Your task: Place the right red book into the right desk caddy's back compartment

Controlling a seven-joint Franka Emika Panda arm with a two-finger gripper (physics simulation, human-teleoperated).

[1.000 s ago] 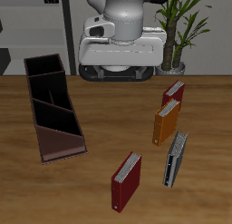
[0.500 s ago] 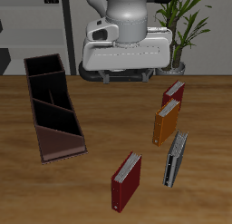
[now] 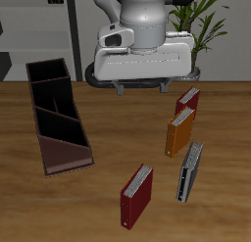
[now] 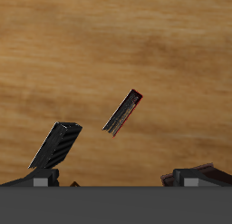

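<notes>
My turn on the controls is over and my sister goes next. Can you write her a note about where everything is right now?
Gripper: open, holding nothing, up high toward the back of the table, well away from the right red book.
Right red book: standing upright on the table near its front edge, not grasped.
Right desk caddy: on the table; its back compartment has nothing in it.
Done: nothing yet.
Left: reach the book, grasp it, lift it, carry it over and set it into the back compartment.

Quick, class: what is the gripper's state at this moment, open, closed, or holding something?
Gripper: open, fingers wide apart, holding nothing, above the bare table.
</notes>
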